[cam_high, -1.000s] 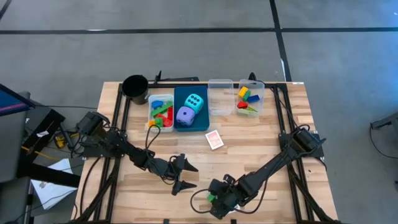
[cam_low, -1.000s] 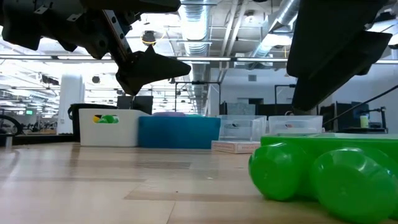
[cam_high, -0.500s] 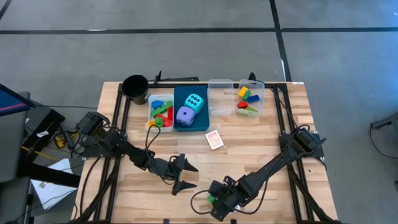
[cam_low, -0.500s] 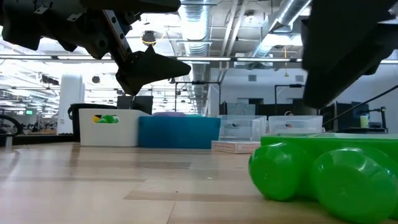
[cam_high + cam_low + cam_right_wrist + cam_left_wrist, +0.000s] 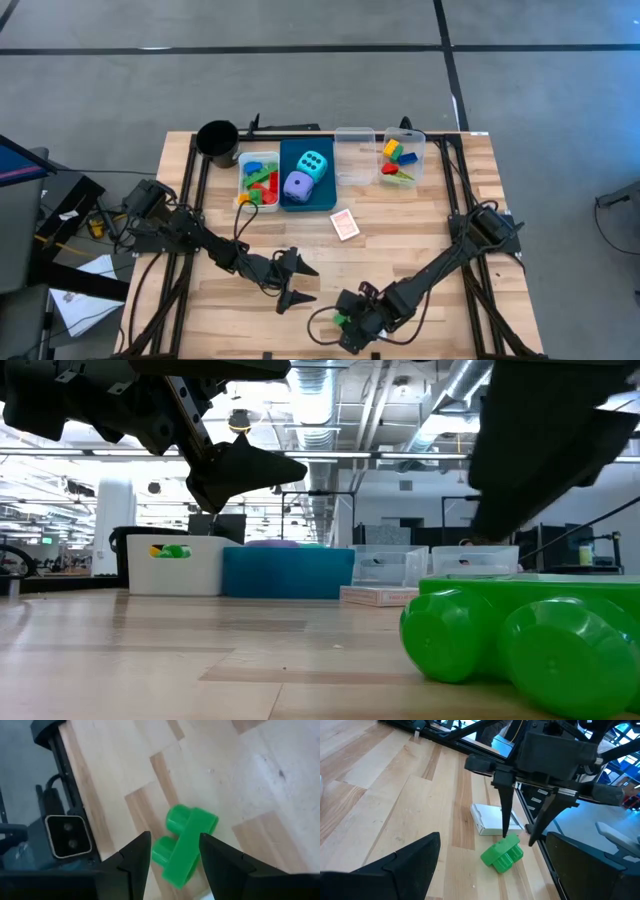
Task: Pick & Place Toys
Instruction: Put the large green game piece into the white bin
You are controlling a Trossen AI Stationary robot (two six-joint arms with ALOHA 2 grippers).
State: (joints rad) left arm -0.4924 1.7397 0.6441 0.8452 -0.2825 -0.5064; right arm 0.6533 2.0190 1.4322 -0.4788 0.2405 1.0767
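High view: right claw sits low center, right at the bench front edge, over a green brick. Left claw is spread wide, mid-bench, open wood around it. Right wrist view: fingers apart, straddling the brick.

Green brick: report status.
Right end effector open, straddling green brick on table. Left end effector open, idle mid-table. Nothing in the way.
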